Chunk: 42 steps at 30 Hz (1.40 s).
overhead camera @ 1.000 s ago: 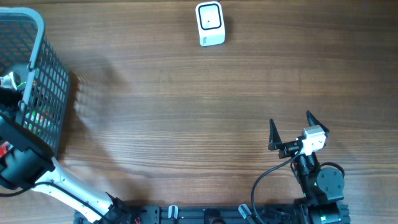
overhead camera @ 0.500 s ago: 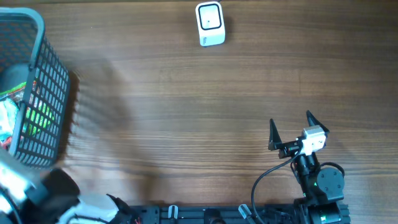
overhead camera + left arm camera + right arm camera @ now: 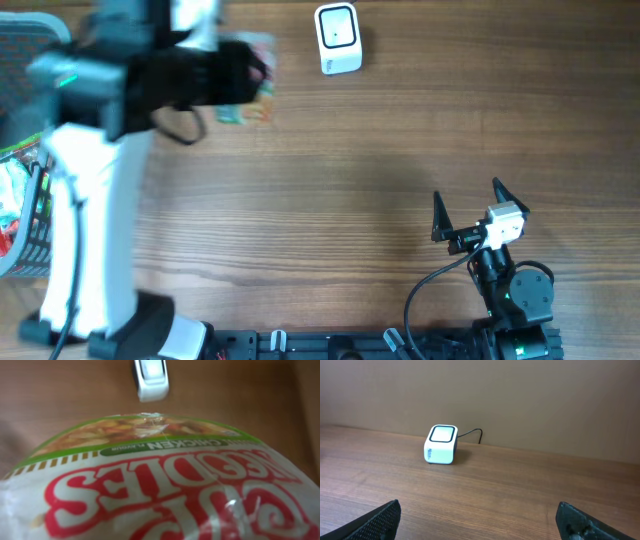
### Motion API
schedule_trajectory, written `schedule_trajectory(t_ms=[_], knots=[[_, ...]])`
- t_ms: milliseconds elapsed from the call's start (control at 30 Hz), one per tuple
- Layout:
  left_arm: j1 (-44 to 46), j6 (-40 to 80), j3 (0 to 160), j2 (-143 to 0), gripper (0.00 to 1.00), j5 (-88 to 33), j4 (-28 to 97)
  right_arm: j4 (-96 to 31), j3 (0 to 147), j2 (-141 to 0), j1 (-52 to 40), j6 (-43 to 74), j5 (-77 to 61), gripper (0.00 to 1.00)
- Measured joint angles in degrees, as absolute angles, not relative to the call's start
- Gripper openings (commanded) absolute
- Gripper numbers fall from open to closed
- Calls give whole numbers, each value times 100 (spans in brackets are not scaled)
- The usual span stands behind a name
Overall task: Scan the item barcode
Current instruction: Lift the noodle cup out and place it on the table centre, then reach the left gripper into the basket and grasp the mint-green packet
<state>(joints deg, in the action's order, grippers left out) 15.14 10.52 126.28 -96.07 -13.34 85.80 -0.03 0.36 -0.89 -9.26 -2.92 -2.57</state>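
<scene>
White noodle cup (image 3: 165, 495) — red lettering (green rim band) — beside white scanner (image 3: 337, 38).

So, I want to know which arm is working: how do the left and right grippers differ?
The left gripper holds a noodle cup; the right gripper is empty, fingers spread wide. The left gripper is at the table's far side near the scanner; the right gripper sits at the near edge, well away from it. Shared: both wrist views show the scanner.

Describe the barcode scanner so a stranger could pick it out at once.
Start at the far edge of the wooden table, just right of the Cup Noodles pack. The barcode scanner is the only small white box, dark-rimmed window on top.
</scene>
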Motion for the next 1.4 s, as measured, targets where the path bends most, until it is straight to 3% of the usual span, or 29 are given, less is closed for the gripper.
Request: schedule_trajectory(t_ms=[133, 333, 400, 433, 833, 967, 1100, 1267, 1400], knots=[[2674, 1369, 12184, -10750, 58, -956, 8490, -5, 36, -89, -926, -292, -257, 100], [3994, 2215, 10556, -12479, 59, -858, 6423, -5, 36, -89, -926, -292, -257, 100], [4147, 2401, 10403, -12715, 95, -860, 6114, -3, 36, -89, -926, -292, -257, 100], [4163, 2453, 10388, -12763, 100, -858, 6099, -5, 36, -89, -926, -292, -257, 100], [3623, 2512, 10798, -12355, 100, -1389, 6014, -3, 36, -89, -926, -292, -257, 100], [2637, 2255, 11118, -10842, 100, -1317, 6018, -5, 36, -89, -926, -292, -257, 100], [172, 2189, 11172, -9675, 100, -998, 6366, -5, 36, -89, -926, -292, -257, 100], [-2895, 1914, 11172, -9406, 100, -888, 6549, -3, 36, -89, -926, -292, -257, 100], [-4410, 1702, 11172, -9397, 100, -843, 6460, -5, 36, -89, -926, -292, -257, 100]])
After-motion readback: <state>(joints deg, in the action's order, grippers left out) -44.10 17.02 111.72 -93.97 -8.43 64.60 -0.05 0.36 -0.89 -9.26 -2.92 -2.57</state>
